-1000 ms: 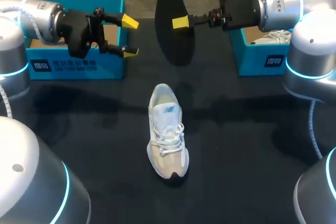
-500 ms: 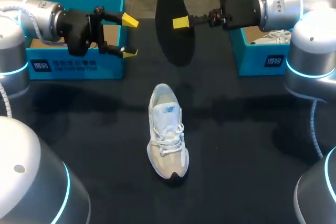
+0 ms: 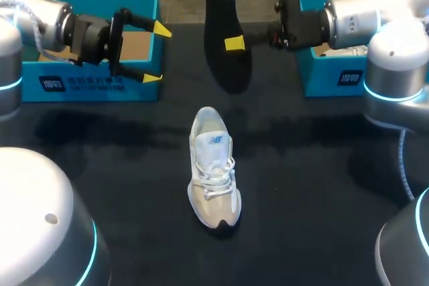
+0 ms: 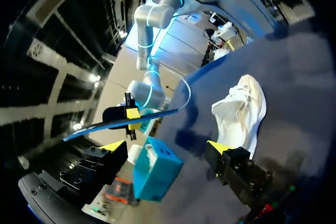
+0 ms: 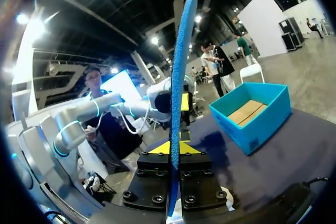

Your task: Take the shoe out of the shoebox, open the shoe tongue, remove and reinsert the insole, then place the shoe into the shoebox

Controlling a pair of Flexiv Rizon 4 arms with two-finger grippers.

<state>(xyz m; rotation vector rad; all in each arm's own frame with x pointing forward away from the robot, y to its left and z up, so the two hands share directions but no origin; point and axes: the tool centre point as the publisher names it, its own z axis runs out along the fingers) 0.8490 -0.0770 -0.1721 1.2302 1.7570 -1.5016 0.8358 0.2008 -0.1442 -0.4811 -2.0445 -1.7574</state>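
Right tool [image 3: 234,43] grips the black insole [image 3: 221,5], holding it up over the worktop [image 3: 322,185]. My left tool [image 3: 157,53] gapes wide beside a blue shoebox [image 3: 87,84]. Between my arms, the pale shoe [image 3: 213,165] lies on the worktop.

insole [image 3: 226,28]: far end cut off by the head view's edge.
right gripper [image 3: 234,43]: from above, one yellow tip hidden behind the insole.
right shoebox [image 3: 333,80]: largely behind the right arm [image 3: 362,15]; contents unclear.
left shoebox [image 3: 94,84]: inside partly covered by the left arm [image 3: 47,25].
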